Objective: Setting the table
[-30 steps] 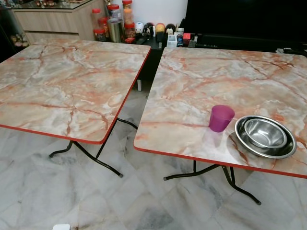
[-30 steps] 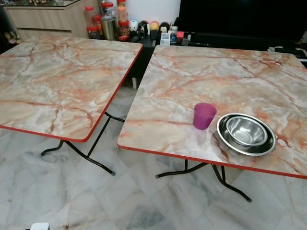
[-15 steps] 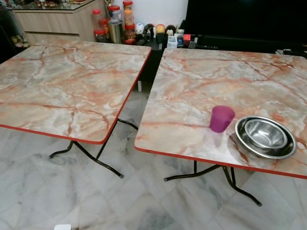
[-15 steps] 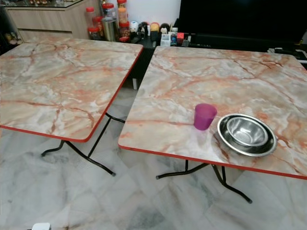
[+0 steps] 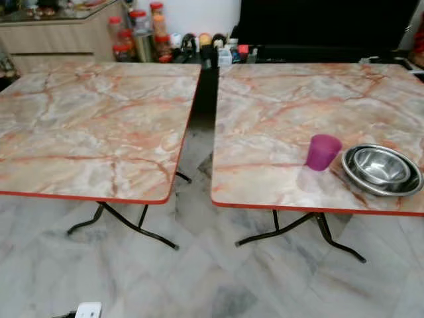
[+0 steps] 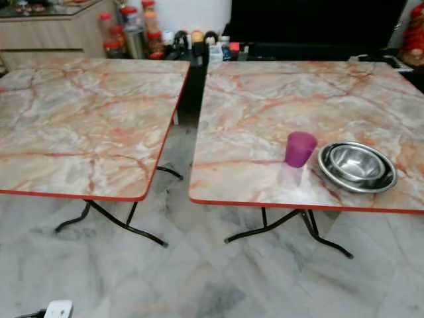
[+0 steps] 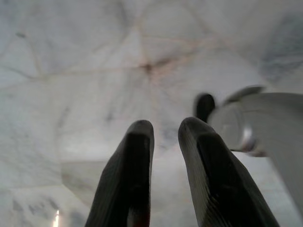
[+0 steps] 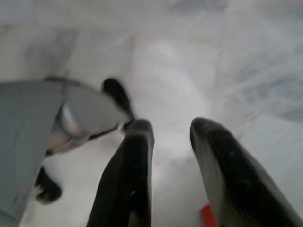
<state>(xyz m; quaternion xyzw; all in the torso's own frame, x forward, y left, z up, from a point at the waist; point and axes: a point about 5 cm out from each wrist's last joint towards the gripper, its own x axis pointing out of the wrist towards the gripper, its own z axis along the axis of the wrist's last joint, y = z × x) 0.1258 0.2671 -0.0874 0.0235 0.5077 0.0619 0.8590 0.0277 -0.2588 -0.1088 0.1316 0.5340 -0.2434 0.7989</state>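
head eyes downward over both tables (image 5: 99, 126), wrists facing floor (image 7: 94, 71)

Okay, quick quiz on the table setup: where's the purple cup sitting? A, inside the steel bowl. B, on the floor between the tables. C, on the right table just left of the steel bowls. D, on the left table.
C: the purple cup stands upright on the right table, just left of the nested steel bowls and outside them, near the table's front edge.
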